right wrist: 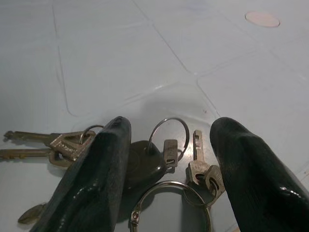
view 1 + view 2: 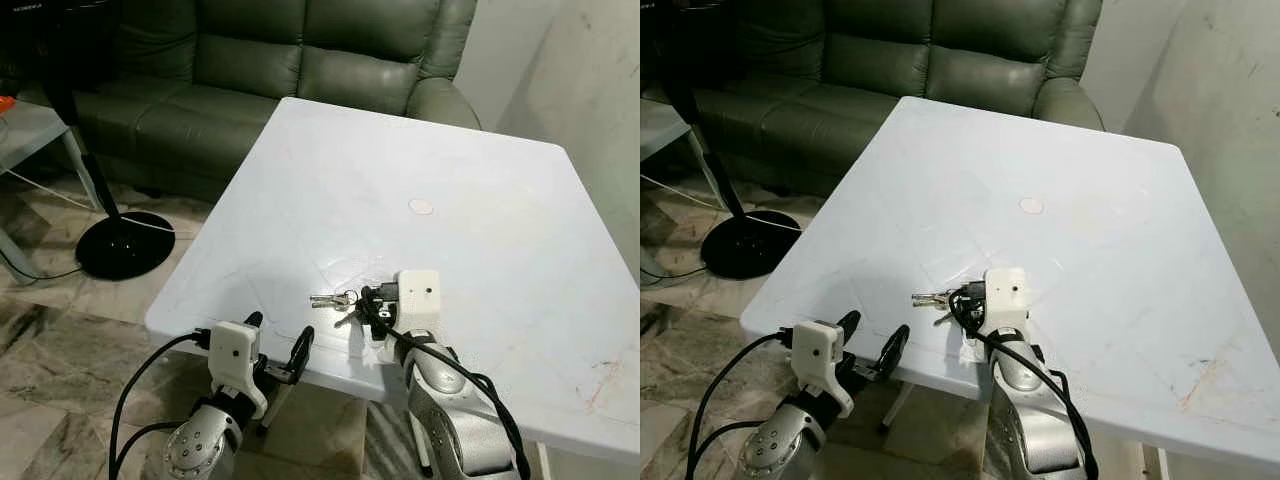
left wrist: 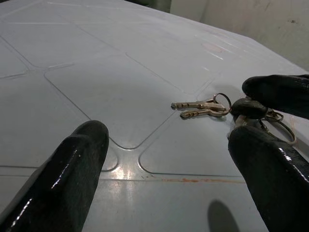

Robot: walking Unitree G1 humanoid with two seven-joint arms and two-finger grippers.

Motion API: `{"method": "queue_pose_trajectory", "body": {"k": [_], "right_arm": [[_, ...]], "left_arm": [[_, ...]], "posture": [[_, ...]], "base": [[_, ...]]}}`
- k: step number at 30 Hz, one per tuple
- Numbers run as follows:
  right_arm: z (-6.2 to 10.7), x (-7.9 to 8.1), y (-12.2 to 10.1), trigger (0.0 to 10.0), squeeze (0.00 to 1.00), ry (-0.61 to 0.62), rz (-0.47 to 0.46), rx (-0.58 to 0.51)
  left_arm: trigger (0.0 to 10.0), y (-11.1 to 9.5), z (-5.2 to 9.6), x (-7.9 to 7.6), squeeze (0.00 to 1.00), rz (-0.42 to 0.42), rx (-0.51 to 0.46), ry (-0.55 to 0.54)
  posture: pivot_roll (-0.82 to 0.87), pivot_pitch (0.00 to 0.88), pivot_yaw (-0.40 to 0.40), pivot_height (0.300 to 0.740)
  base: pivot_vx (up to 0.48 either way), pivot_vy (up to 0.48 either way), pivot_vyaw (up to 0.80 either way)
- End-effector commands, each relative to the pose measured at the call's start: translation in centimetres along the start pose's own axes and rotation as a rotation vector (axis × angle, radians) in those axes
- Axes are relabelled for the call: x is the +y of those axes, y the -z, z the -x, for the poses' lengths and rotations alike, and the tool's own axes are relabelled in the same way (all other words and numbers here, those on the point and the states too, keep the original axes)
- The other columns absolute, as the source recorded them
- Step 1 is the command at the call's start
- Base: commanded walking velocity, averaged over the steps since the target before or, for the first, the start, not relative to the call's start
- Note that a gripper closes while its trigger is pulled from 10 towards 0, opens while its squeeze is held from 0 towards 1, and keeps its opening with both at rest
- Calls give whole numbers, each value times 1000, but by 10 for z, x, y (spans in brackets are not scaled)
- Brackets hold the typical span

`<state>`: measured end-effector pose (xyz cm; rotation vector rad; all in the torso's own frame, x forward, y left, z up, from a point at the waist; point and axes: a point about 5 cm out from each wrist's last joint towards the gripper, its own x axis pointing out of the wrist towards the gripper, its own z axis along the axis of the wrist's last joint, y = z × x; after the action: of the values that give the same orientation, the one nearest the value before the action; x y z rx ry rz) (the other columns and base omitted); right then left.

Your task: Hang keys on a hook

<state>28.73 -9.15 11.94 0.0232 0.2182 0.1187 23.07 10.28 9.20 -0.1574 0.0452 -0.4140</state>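
A bunch of keys (image 2: 333,299) lies on the white table (image 2: 450,130) close to its front edge: two brass keys (image 3: 200,107), a black fob (image 1: 140,164) and wire rings (image 1: 169,133) with smaller keys. My right gripper (image 2: 366,308) is lowered over the bunch, open, with one finger on each side of the fob and rings (image 1: 171,128). My left gripper (image 2: 278,338) hovers at the table's front edge, a little short of the keys, open and holding nothing.
A green leather sofa (image 2: 280,70) stands behind the table. A black fan base (image 2: 125,245) with cables is on the marble floor to the left, beside a white plastic side table (image 2: 20,130). A small round pale disc (image 2: 421,207) lies mid-table. A wall rises on the right.
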Motion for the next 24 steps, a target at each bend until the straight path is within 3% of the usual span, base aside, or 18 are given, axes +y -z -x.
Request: {"method": "queue_pose_trajectory", "body": {"k": [1,13,16,24], "right_arm": [[-1,14,0,10000,0,-7,-54,19],[-5,20,4,10000,0,29,-67,45],[-5,23,5,10000,0,22,-118,61],[-6,27,1,10000,0,-5,-142,40]], "left_arm": [[10000,-1,1,-4,0,-3,3,7],[10000,-3,-1,-4,0,0,0,10],[10000,-3,-1,-4,0,1,0,9],[10000,-3,-2,-4,0,1,-1,6]], "posture": [[70,134,-108,740],[71,129,-107,740],[71,129,-107,740],[74,131,-105,740]], "base": [[0,0,0],[0,0,0],[0,0,0],[0,0,0]]}}
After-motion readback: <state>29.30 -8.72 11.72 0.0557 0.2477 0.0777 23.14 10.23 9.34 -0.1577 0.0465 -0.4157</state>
